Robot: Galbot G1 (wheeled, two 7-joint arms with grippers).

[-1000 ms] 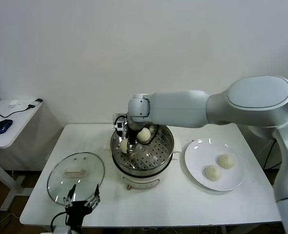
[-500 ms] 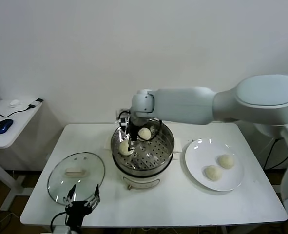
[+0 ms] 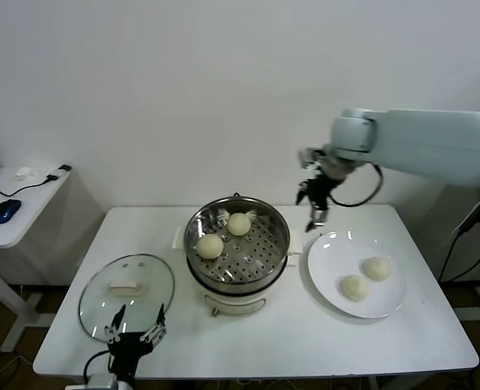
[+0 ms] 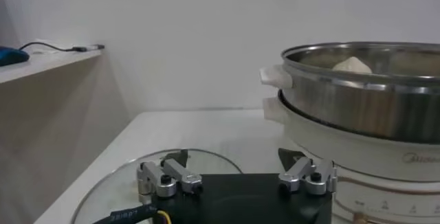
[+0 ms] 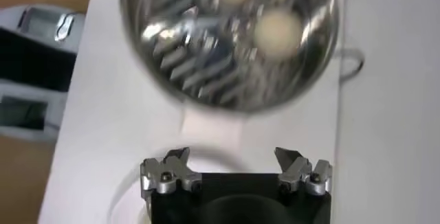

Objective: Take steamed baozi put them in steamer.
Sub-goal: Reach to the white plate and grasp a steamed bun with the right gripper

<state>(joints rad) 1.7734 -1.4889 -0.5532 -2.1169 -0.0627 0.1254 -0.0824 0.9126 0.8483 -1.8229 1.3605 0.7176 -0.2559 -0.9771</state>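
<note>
Working across counter (image 3: pixel 264 341) from steamer (image 3: pixel 238 280), holding two baozi (image 3: pixel 210 246), toward plate (image 3: pixel 386 307) carrying two more. Keep right pincer (image 3: pixel 313 204), empty with jaws spread, high over plate rim; centre over nearer bun (image 3: pixel 353 288) before descending. Left pincer (image 3: pixel 134 340) parked, spread, beside glass lid (image 3: pixel 126 284).

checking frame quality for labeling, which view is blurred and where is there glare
Right wrist view: motion-smeared, the steamer and its two baozi soft. Head view: sharp, bright glints on the plate rim and glass lid. Left wrist view: crisp, the steamer wall mirror-shiny.
</note>
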